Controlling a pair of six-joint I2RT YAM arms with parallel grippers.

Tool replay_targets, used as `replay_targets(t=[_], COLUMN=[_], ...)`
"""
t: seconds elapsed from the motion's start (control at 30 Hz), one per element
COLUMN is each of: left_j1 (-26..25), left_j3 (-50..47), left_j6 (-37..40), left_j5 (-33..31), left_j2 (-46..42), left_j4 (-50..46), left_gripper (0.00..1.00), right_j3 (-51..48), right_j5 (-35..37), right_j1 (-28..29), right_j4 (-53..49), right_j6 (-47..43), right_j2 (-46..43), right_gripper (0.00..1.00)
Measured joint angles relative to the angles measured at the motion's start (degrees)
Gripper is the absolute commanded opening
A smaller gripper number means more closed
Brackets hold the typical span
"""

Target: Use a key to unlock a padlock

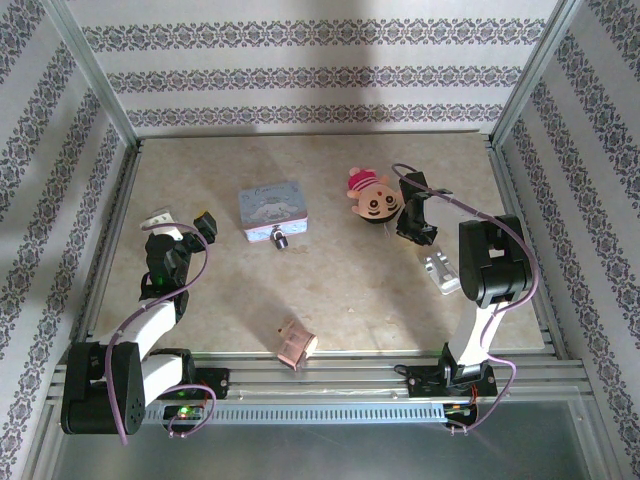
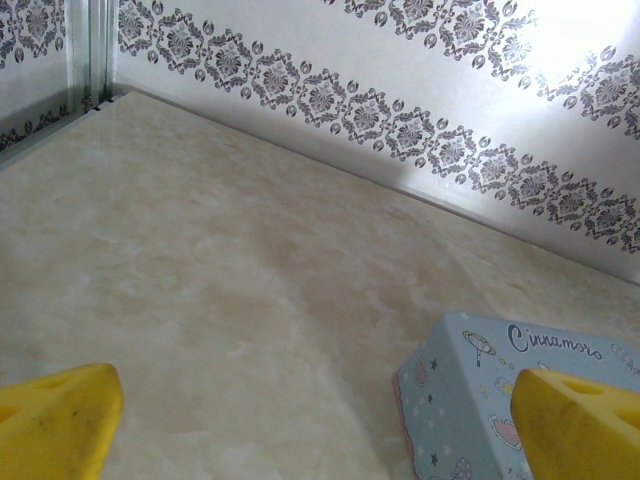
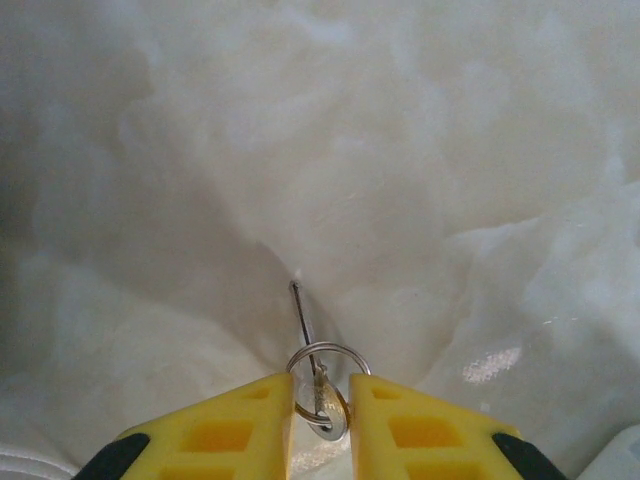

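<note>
Tiny dark padlock point(image 1: 281, 241) lying just before tin point(image 1: 272, 208); slim key point(image 3: 303, 325), on ring point(image 3: 331, 347), pinched between right fingers point(image 3: 230, 430)

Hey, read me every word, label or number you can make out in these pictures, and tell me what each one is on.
"Cinnamoro": cursive lettering on the tin, left wrist view; the rest of the word cannot be read.
Print on the same tin in the top view: too small to read.
Key, right wrist view: no marking can be read.
No other writing is legible.
</note>
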Motion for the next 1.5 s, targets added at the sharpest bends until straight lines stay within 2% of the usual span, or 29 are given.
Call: replay_targets(t=[0.57,0.77,1.07,1.3,1.5], left_j1=[0.00,0.00,0.00,0.00,-0.07], left_j3=[-0.37,-0.35,5.66,10.84,12.31], left_j6=[-0.24,-0.46,-3.13,-6.40,-11.34], left_j5=[-0.02,-0.28,-0.50,7.58,16.46], left_j2=[-0.48,-3.17,-7.26,-7.50,-7.82], left_j4=[0.37,-0.09,-11.52,-15.32,-15.54], left_gripper=[0.99,0.99,0.99,0.99,0.99], right_j3=[-2.32,-4.44,-16.09,-22.18,-25.77], right_j5=[0.02,-0.98,-13.22,-24.04,-34.62], right_j1=[0.63,1.60,2.67,5.95,8.33], right_j4=[0.24,0.48,12.50,26.12,39.32], right_j6=[0.17,-0.50,-6.32,-9.97,-9.77], right_j2=[-1.99,-6.40,-27.02,-36.09,-38.23], right_gripper=[0.00,0.00,0.00,0.00,0.00])
